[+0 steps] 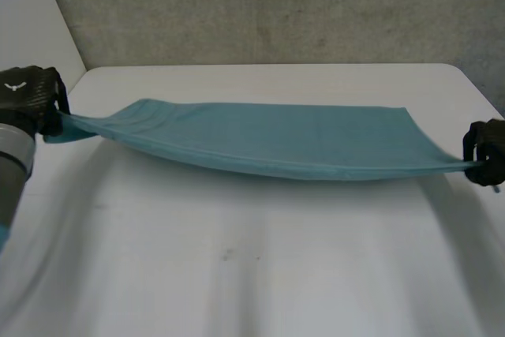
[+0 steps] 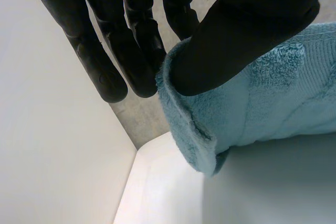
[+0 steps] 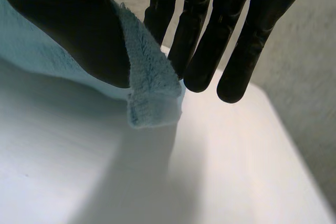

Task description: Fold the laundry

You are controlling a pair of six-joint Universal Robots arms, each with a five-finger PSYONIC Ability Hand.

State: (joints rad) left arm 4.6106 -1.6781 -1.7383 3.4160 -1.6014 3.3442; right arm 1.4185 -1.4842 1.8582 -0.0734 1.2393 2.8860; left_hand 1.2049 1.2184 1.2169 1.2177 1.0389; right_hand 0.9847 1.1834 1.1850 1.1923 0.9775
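Teal towel [image 1: 268, 140] hung stretched above the desk [image 1: 237, 274], the left robot hand [image 1: 31, 100] and right robot hand [image 1: 485, 151] each pinching an end between thumb and fingers, so even tension and level lowering would likely keep it flat.

The head view's edge cuts off the right robot hand [image 1: 485, 151], whose thumb hides a towel [image 1: 276, 140] corner.

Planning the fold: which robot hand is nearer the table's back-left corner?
Left. The left robot hand pinches one end of the towel beside that corner; the right robot hand pinches the other end at the right edge of the table.
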